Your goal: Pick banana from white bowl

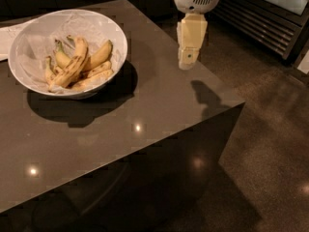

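Dim overhead lighting. A wide white bowl [21,57] shadows the glossy dark table [159,115] nearward; small glare spots dot the surface. The cream gripper [187,61], above the table's far right, casts a shadow near-right.
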`<move>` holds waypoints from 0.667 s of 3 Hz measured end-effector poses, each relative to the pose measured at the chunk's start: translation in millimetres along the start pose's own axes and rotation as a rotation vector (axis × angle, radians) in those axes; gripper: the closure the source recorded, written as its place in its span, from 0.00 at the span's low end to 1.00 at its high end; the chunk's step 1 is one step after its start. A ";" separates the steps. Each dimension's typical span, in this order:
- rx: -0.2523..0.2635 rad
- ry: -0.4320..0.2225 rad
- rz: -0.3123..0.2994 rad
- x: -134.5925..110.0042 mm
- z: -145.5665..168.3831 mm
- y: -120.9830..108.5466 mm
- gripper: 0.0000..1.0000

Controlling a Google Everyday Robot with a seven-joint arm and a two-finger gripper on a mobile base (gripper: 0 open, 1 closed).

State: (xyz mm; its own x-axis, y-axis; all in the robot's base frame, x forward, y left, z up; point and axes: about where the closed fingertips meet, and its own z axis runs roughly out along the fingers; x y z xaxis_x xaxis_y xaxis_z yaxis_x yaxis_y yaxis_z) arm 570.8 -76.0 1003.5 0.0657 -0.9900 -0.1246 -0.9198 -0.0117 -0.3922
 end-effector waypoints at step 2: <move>0.023 -0.039 -0.055 -6.2 1.2 -3.9 0.00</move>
State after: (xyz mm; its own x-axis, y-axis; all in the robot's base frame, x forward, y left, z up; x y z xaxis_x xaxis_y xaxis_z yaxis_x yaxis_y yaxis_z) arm 574.4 -69.6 1004.7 0.1315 -0.9817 -0.1379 -0.9054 -0.0624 -0.4199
